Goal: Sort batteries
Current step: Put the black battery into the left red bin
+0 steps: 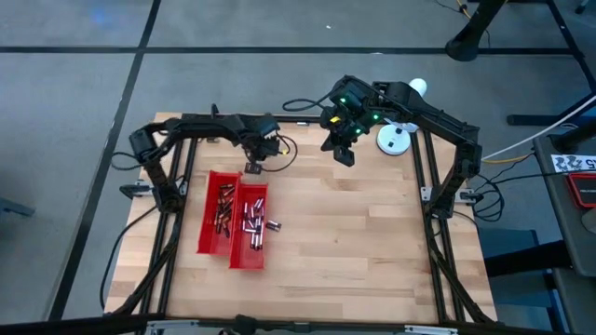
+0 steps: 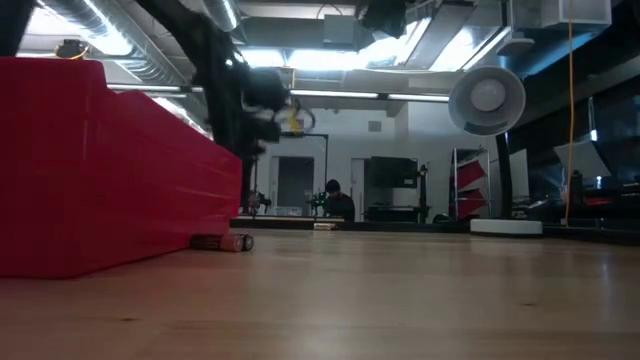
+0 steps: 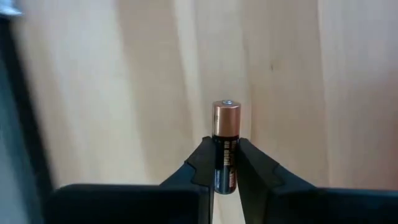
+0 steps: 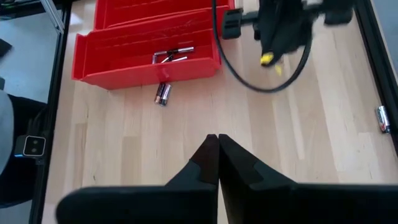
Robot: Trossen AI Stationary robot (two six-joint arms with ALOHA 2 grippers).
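Wooden table [image 1: 372, 242]: we see two red trays [image 1: 233, 219] at left holding batteries [image 1: 251, 219], two stray batteries [image 4: 163, 93] just beside them. Left gripper [image 3: 225, 163] above the trays pinches a copper-top battery [image 3: 226, 146]. Right gripper [image 4: 217, 149], far side, fingers pressed together, empty.

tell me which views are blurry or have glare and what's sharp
Left wrist view: the held battery is sharp, while the wood behind it is soft and streaked. Low view: the near red tray fills the left side, soft-edged, and ceiling lights glare at the top. Right wrist view: the left arm is smeared, but the loose batteries are fairly clear. High view: even light, no glare.
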